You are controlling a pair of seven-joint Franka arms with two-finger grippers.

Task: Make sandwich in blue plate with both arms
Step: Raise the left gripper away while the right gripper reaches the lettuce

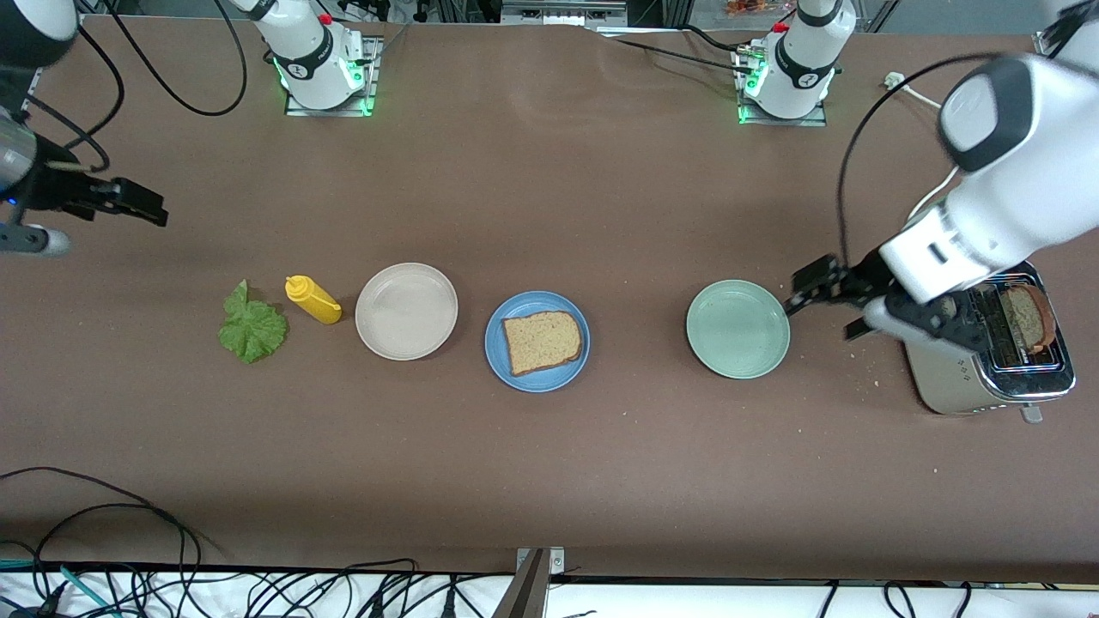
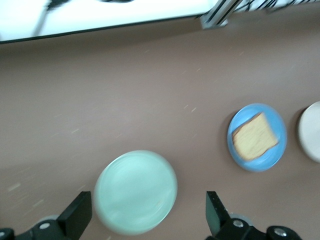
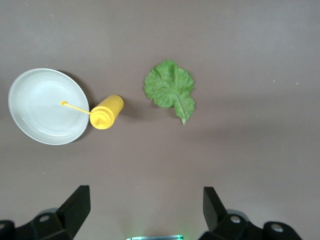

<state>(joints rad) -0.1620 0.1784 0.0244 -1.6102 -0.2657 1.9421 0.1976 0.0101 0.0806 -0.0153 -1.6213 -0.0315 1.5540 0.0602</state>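
Brown bread slice — apart from left pincer.

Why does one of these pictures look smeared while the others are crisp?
Left wrist view: motion-blurred, the pale green plate and table specks streaked. Right wrist view: sharp, the lettuce leaf and yellow bottle casting soft shadows. Front view: even light, green glow at both arm bases.

Left arm hides part of toaster.
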